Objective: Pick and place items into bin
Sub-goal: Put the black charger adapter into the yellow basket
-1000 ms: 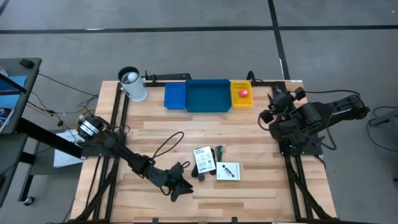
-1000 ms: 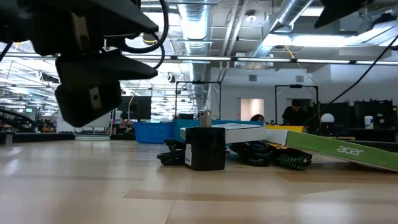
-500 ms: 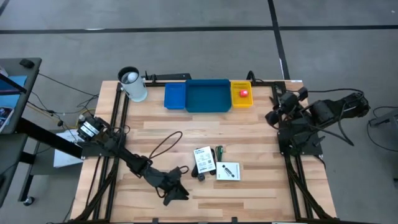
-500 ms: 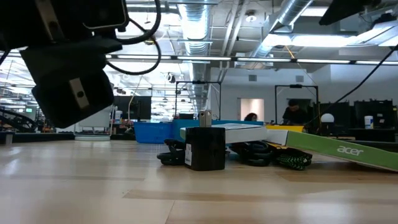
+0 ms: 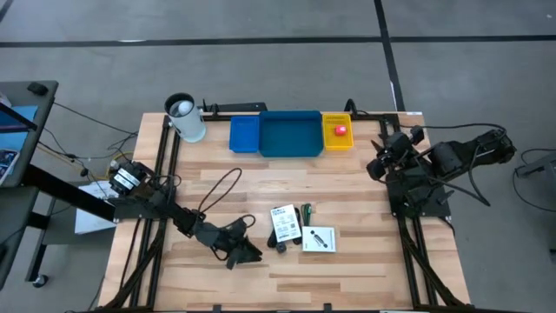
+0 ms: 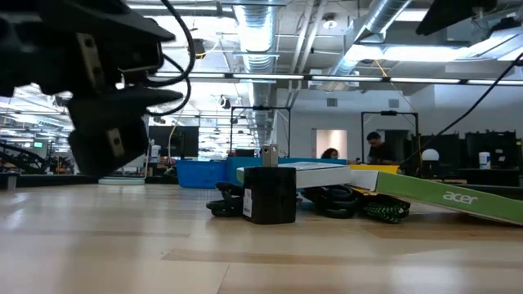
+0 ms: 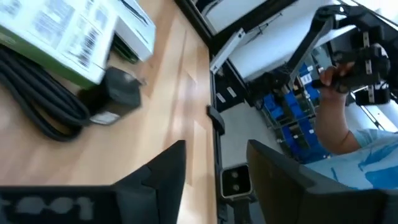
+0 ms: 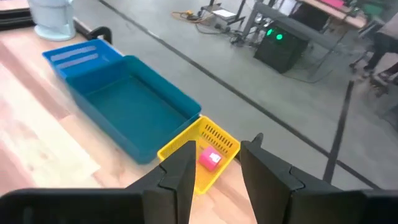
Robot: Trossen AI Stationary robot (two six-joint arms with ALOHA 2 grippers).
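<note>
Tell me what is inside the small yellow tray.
The yellow tray holds one small red block, also visible in the right wrist view. That view's own fingers cover the tray's near part, but the overhead view shows nothing else inside.

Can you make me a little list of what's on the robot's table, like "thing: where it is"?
red block: inside the small yellow tray
wide blue tray: middle of the row, nothing in it
small blue tray: left end of the row, nothing in it
white packets: on the wood, mid-table
black piece: beside the packets
green cable: between the packets
left gripper: open, holding nothing, left of the packets
right gripper: open, holding nothing, near the yellow tray
</note>
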